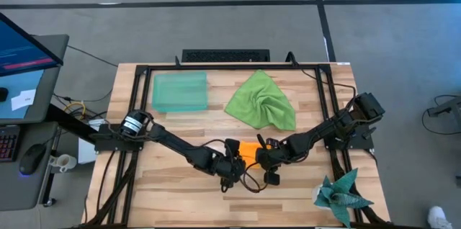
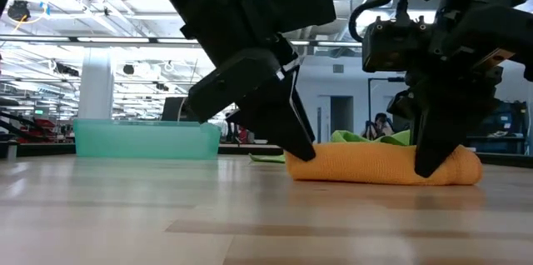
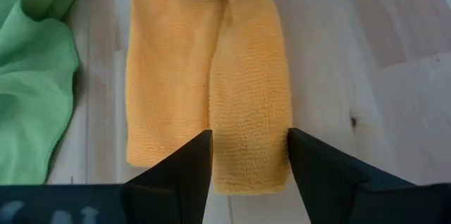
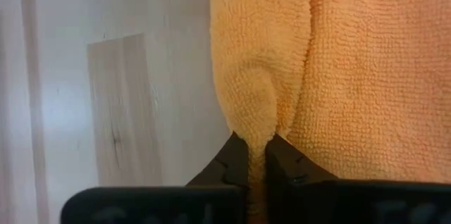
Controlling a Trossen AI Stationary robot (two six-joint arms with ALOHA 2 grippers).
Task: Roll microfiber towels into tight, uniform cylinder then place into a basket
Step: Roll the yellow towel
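The orange towel [image 1: 248, 150] lies on the table near the middle front, partly rolled: a roll [image 3: 250, 90] beside a flat part [image 3: 169, 76]. My left gripper [image 1: 232, 163] is at its left end, fingers on either side of the roll. My right gripper [image 1: 268, 158] is shut on the roll's right end. The lime green towel [image 1: 263, 101] lies crumpled behind them on the table. The mint-green basket [image 1: 180, 91] stands at the far left. My left gripper [image 3: 250, 160] has the roll's left end [image 3: 250, 171] between its two fingers, one on each side. The fingers slant down from the table's left and lie along the roll. The towel rests on the table [image 2: 383, 167]. My right gripper [image 4: 257, 157] pinches a small fold of the roll's right end [image 4: 255, 122] between its two shut fingers. The fingers slant down from the table's right [image 2: 433, 161]. The cloth is drawn into a ridge at the fingertips. The towel lies on the table.
A dark teal spiky cloth [image 1: 342, 194] lies at the front right corner. A black frame [image 1: 230, 69] runs round the table's edges. A monitor, mouse and keyboard stand on a desk left of the table [image 1: 21, 78]. Bare wood shows at the front left.
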